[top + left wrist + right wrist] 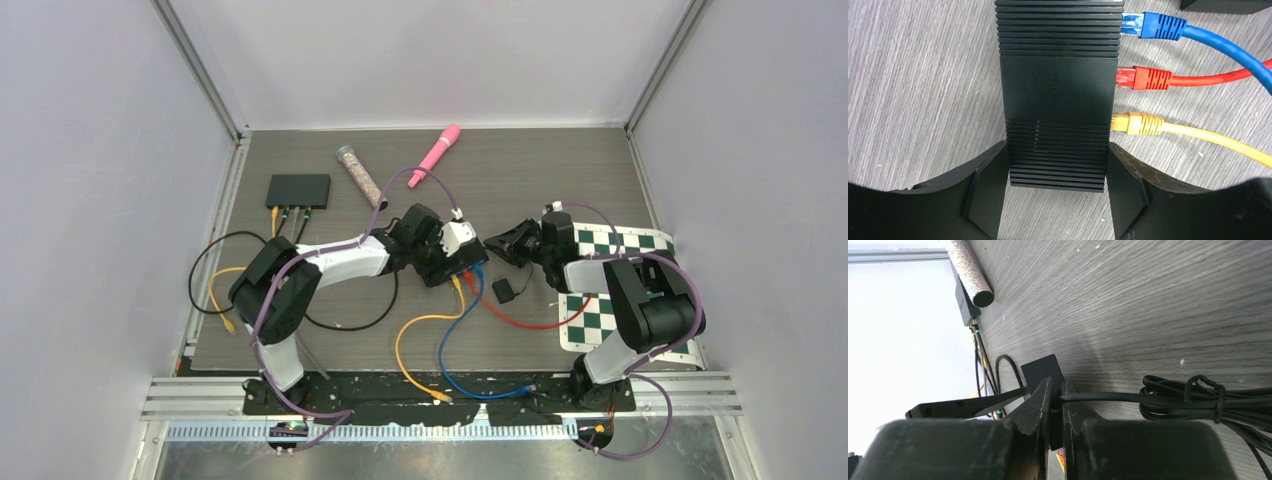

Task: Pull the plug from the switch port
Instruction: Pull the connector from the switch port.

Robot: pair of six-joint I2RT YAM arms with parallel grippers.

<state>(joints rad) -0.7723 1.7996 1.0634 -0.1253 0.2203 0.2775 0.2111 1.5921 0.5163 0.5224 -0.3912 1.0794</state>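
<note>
A black ribbed switch [1058, 90] lies on the grey table. Blue [1153, 25], red [1143, 78] and yellow [1138, 123] plugs sit in its front side. My left gripper [1058, 170] is shut on the switch's left end, one finger against each side. In the top view the left gripper [440, 255] sits mid-table and the right gripper [500, 245] meets it from the right. In the right wrist view my right gripper [1056, 385] is shut on a black plug whose black cable [1098, 397] leads off right from the switch [1040, 370]. The port itself is hidden.
A second black switch [298, 190] with cables sits back left. A glitter tube [360, 178] and a pink wand [437, 155] lie behind. A checkered mat [600, 300] lies right, a black adapter [505, 291] beside it. The coiled black cable [1208, 400] lies near the right gripper.
</note>
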